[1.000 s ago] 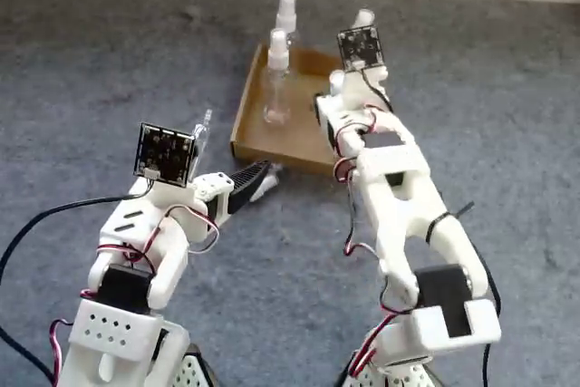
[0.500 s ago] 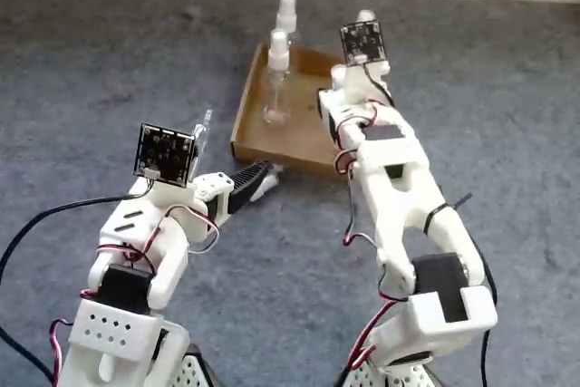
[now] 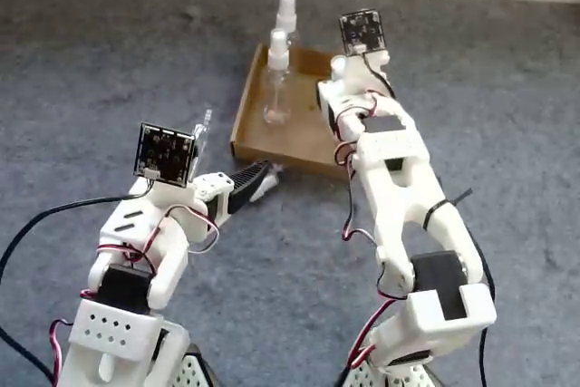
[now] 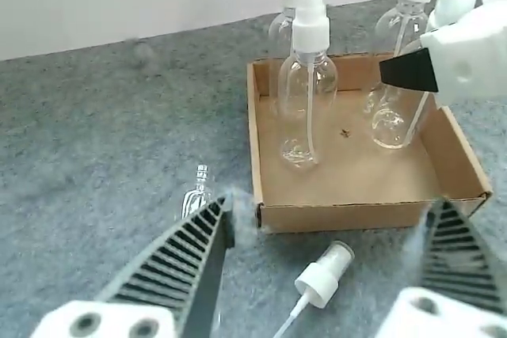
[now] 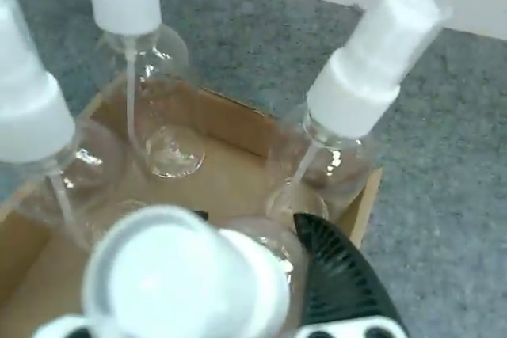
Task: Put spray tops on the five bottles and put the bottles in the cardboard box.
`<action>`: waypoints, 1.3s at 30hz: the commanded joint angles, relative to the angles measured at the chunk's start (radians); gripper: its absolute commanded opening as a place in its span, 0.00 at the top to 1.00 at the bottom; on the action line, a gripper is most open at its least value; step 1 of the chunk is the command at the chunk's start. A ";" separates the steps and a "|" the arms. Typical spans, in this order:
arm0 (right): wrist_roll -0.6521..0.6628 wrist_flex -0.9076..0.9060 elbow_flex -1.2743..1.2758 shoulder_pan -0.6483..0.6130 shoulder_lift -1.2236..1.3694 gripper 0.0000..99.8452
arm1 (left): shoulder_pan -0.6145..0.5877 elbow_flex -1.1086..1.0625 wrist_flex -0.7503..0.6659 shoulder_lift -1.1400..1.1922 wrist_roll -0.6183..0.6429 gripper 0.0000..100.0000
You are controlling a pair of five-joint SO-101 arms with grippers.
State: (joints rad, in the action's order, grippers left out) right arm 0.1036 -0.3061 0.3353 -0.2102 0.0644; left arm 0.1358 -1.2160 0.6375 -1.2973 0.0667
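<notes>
The capped bottle [image 4: 394, 112] hangs tilted inside the cardboard box [image 4: 459, 152], its base at or just above the box floor (I cannot tell whether it touches). The right gripper [image 5: 261, 255] is clamped on it just under the spray cap. To finish well, I judge it should settle the base flat first, then part its fingers only a little and lift straight up. A second capped bottle [image 4: 307, 93] stands in the box beside it, and a third bottle [image 4: 277, 29] and a fourth bottle [image 4: 408, 13] stand in the box too, so a sideways exit could topple any of them. The left gripper [image 4: 334, 213] hovers with jaws wide apart above the loose spray top [image 4: 321, 279], which lies on the carpet before the box, near the uncapped bottle [image 4: 195, 198].
</notes>
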 commanded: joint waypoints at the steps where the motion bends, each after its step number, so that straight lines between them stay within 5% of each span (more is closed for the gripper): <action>1: 0.002 -0.005 -0.068 0.007 -0.002 0.99 | 0.001 0.005 -0.023 -0.001 -0.005 0.69; 24: -0.055 -0.082 -0.079 0.010 -0.002 0.99 | 0.001 0.005 -0.023 -0.002 -0.005 0.69; 39: -0.089 -0.176 -0.311 0.012 0.128 0.99 | 0.001 0.005 -0.023 -0.002 -0.005 0.69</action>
State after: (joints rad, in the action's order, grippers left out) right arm 0.0207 -0.4764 0.0928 -0.2102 0.2102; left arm 0.1358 -1.2160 0.6375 -1.2973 0.0667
